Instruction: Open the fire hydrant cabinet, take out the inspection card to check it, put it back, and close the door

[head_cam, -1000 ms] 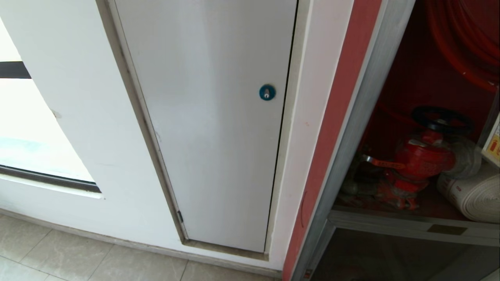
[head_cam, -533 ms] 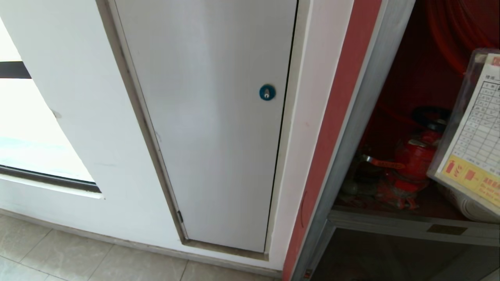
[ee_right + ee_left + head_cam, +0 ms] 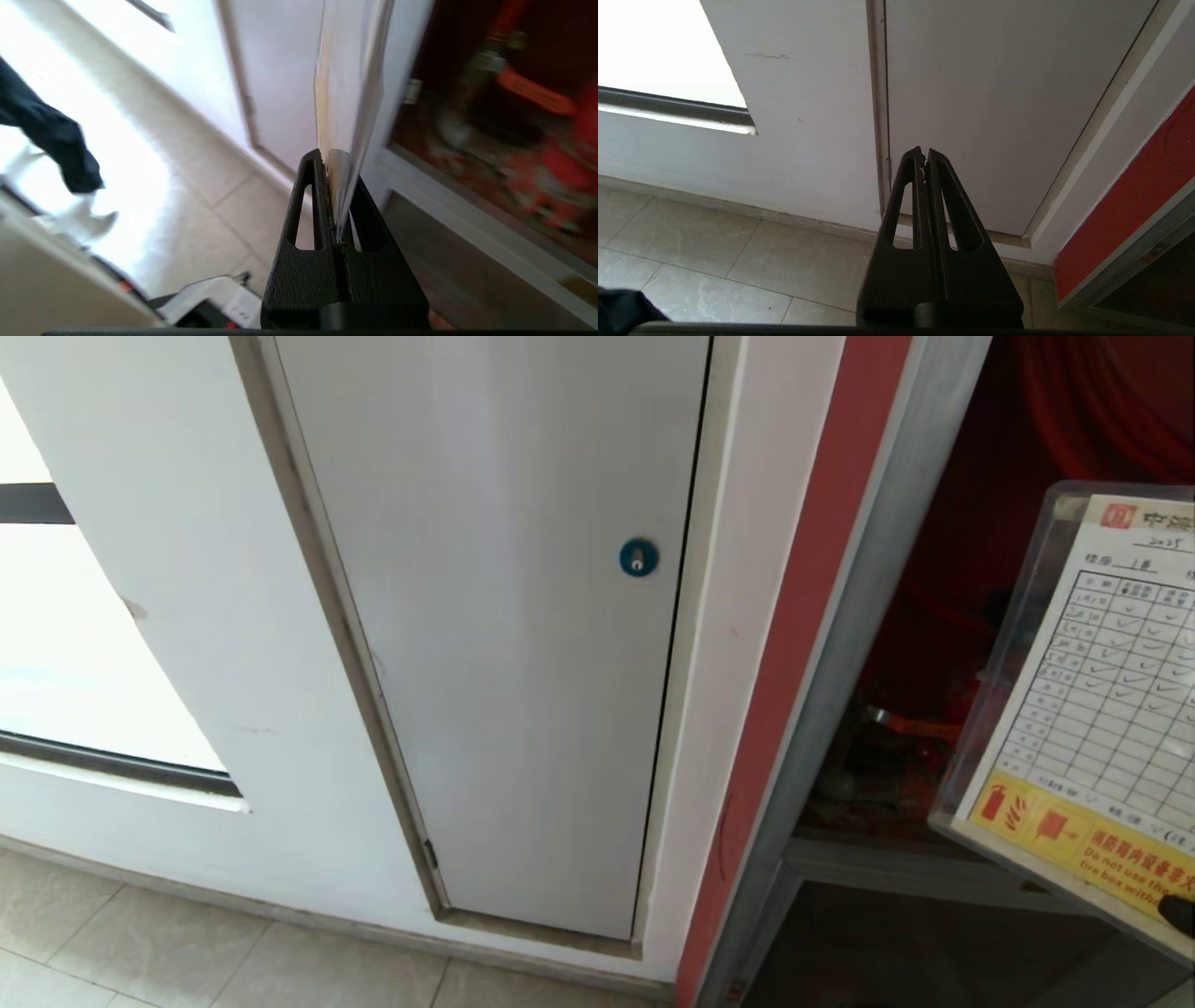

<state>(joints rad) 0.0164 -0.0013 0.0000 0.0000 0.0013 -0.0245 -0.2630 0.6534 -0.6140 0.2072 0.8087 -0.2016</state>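
Moved further across the fire hydrant cabinet (image 3: 845,644) opening, one inspection card (image 3: 1102,709) (in a clear sleeve) is pinched by the right end effector (image 3: 338,196); the left end effector (image 3: 924,161) is closed, empty.

One inspection card (image 3: 1102,709) shows, in one clear sleeve. One fire hydrant cabinet (image 3: 840,616) stands open at the right, with one red coiled hose (image 3: 1111,401) inside and one red hydrant valve (image 3: 556,177). One white panel (image 3: 504,616) carries one round blue lock (image 3: 639,557). Two grippers show: the left gripper (image 3: 924,156) and the right gripper (image 3: 334,161). One window (image 3: 56,644) sits at the left edge.
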